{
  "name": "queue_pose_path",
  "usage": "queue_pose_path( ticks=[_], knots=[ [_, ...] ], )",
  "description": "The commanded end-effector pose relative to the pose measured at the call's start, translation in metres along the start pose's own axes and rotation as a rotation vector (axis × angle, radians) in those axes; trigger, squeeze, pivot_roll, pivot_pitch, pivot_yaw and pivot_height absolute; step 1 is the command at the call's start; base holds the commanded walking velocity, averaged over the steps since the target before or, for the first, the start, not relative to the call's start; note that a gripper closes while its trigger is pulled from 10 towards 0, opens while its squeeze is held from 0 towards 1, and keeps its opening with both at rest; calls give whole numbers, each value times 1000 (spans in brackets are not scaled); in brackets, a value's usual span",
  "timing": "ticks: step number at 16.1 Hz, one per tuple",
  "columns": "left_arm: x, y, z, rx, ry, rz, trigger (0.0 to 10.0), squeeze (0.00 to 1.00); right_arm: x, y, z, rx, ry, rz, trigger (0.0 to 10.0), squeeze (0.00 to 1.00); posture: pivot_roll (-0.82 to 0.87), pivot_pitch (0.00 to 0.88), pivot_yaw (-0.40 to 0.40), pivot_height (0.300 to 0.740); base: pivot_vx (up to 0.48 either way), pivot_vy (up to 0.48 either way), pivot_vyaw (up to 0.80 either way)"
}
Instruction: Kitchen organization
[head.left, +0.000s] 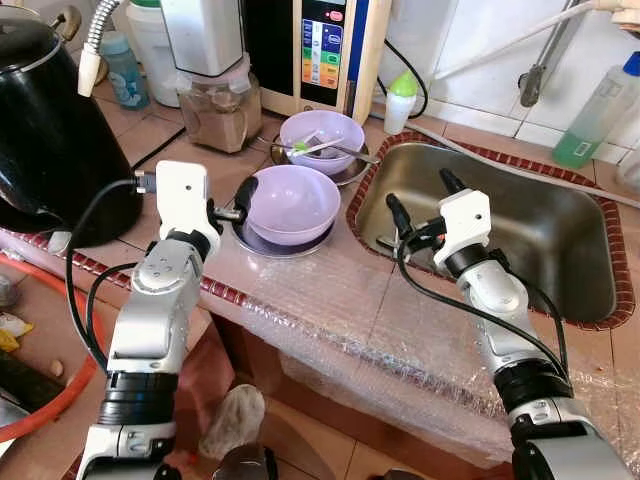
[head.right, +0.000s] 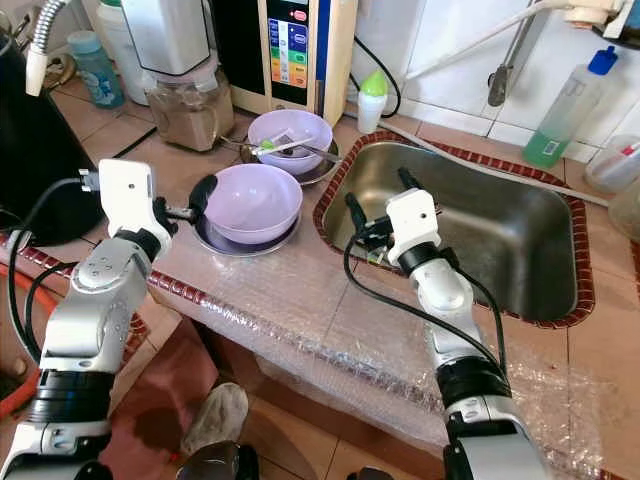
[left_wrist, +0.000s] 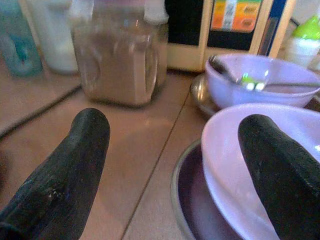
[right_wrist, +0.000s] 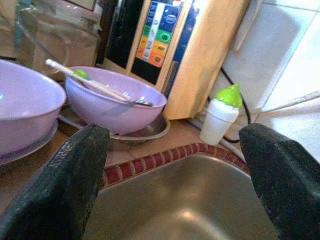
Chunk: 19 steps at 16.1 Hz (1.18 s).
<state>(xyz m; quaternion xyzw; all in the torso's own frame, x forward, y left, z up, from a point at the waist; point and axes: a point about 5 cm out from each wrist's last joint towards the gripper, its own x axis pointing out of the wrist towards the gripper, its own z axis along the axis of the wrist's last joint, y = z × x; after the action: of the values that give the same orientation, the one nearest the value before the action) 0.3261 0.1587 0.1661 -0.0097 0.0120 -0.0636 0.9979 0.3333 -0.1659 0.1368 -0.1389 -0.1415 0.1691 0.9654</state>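
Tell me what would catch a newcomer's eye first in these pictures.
Two lilac bowls stand out on the tiled counter: the near bowl sits on a metal plate, the far bowl behind it holds utensils. The left hand is open at the near bowl's rim, and the right hand hovers open over the steel sink.

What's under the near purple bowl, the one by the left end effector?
The near purple bowl sits on a shallow metal plate, whose rim shows around it. The left end effector has its fingers apart at the bowl's rim. The plate's middle is covered by the bowl.
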Motion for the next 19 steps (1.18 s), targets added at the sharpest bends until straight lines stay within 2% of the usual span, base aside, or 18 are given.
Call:
queue_pose_path(
  ticks=[1,3,4,5,6,7,8,9,12,14,16,19],
  knots=[
    [4,-2,1,-33,17,-16,10000,1000,-1,-1,1,-3,3,1,10000,0,73,20,15,740,0,0,0],
    [6,-7,-1,-89,51,-63,10000,1000,-2,4,2,-5,-4,17,10000,0,69,24,18,740,0,0,0],
    [8,-15,-4,-165,95,-112,10000,1000,-5,9,3,-58,-5,75,10000,0,67,25,22,740,0,0,0],
    [8,-16,-3,-179,88,-114,10000,1000,-5,9,1,-72,-1,82,10000,0,66,25,24,740,0,0,0],
    [10,-21,-1,-195,92,-150,10000,333,-6,7,1,-82,6,83,10000,0,63,27,26,740,0,0,0],
    [10,-22,-1,-217,103,-157,7529,0,-6,6,1,-83,9,83,10000,0,61,27,30,740,0,0,0],
    [11,-22,-3,-226,133,-163,824,0,-6,6,2,-82,10,84,10000,0,59,28,31,740,0,0,0],
    [11,-22,-5,-245,148,-159,0,0,-6,6,2,-84,10,85,10000,0,59,28,31,740,0,0,0],
    [11,-21,-8,-331,208,-147,0,0,-10,16,4,-66,-6,137,10000,0,60,30,33,740,0,0,0],
    [11,-19,-9,-357,221,-144,0,0,-12,28,9,-7,-37,239,10000,0,61,30,33,740,0,0,0],
    [11,-18,-9,-375,232,-145,0,0,-14,39,8,27,-14,333,10000,0,63,29,31,740,0,0,0],
    [10,-19,-10,-414,247,-142,0,0,-17,49,7,43,-3,375,10000,0,63,29,29,740,0,0,0]
  ],
)
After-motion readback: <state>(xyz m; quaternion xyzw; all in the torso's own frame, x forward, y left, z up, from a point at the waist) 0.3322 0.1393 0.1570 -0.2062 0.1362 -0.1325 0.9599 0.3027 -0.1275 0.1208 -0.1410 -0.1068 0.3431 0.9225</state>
